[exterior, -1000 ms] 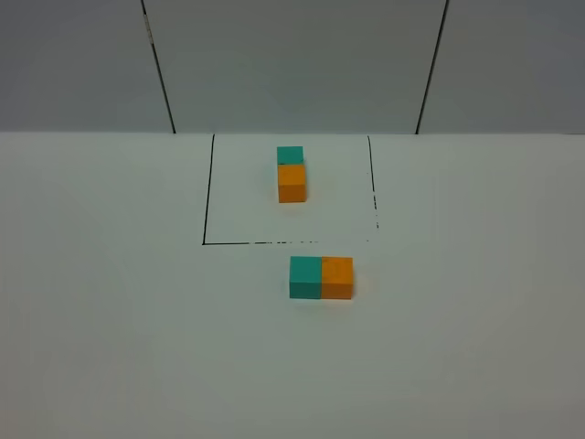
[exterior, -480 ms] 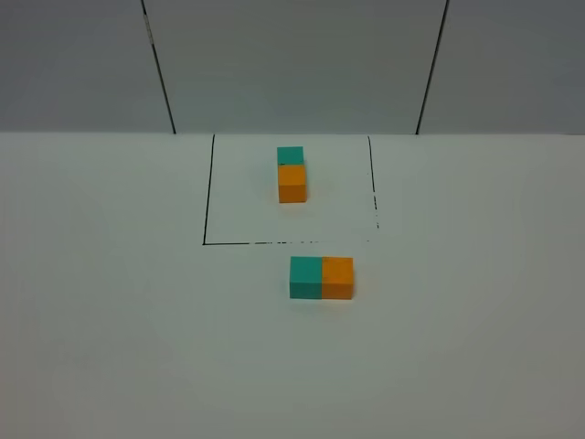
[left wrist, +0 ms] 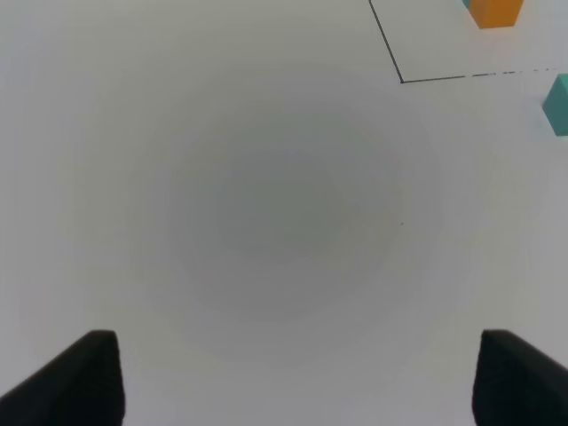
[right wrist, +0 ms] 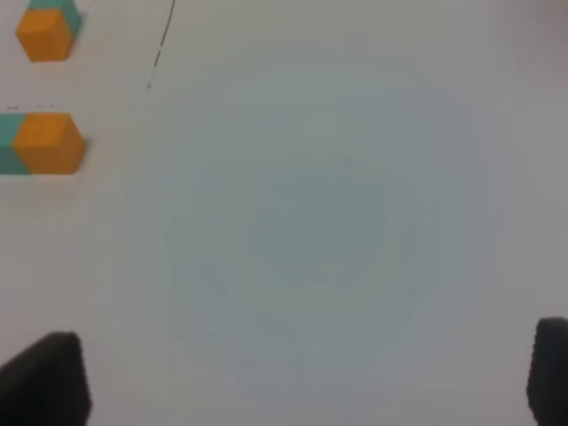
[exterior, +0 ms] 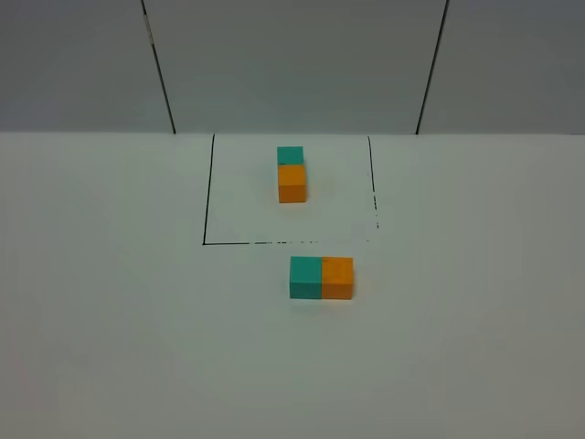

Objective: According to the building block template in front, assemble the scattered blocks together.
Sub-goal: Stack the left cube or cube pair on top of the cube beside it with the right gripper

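Looks like a lab — bare white table (exterior: pixel 110 320), grey panelled wall (exterior: pixel 292 64).

text: none legible | labels, brands: none | numbers, signs: none; scattered blocks (exterior: pixel 321 276) and building block template (exterior: pixel 292 180) plain-faced

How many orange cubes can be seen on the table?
2. One orange cube sits inside the black-lined rectangle, touching a teal cube behind it. The other orange cube lies outside, nearer the camera, joined to another teal cube on its left. None seems hidden.

The near teal cube (exterior: pixel 305 277) and orange cube (exterior: pixel 337 277) are looking matt and smooth, the white table (exterior: pixel 110 320) dull.
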Available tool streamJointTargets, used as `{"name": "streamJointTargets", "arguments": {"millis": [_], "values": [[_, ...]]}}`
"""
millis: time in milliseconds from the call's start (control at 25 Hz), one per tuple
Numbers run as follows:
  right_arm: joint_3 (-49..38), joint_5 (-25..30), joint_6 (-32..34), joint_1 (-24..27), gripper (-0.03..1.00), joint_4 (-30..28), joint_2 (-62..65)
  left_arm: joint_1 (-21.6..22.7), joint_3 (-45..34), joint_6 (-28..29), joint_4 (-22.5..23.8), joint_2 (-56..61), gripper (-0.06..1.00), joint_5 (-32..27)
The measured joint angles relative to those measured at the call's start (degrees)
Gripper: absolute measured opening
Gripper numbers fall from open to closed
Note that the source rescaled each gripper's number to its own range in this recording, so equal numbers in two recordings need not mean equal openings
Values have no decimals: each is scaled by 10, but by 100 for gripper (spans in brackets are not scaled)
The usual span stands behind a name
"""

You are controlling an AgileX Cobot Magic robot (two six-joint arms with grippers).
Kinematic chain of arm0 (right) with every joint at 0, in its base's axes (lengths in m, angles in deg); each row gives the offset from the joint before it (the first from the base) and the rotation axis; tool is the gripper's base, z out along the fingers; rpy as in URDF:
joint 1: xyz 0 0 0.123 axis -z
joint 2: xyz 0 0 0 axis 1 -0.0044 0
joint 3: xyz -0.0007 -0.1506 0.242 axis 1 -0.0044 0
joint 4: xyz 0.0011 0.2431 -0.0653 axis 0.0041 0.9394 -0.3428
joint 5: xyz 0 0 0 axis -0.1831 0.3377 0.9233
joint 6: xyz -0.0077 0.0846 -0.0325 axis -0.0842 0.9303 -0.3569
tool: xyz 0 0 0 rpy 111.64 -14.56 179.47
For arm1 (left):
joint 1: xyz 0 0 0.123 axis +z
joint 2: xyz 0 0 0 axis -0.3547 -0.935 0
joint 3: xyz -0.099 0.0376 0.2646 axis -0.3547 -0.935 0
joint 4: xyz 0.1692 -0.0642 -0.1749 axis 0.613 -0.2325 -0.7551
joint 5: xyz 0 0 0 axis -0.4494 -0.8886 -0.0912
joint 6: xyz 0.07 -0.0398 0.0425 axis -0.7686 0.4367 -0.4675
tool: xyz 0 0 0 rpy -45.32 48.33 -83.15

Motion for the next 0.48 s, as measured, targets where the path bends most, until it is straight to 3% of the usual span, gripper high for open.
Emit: {"name": "streamJointTargets", "arguments": {"millis": [200,480], "values": [[0,0,3,30,99,0,0,0,0,0,0,0,67,0],[0,0,2,32,99,1,0,0,0,0,0,0,67,0]]}}
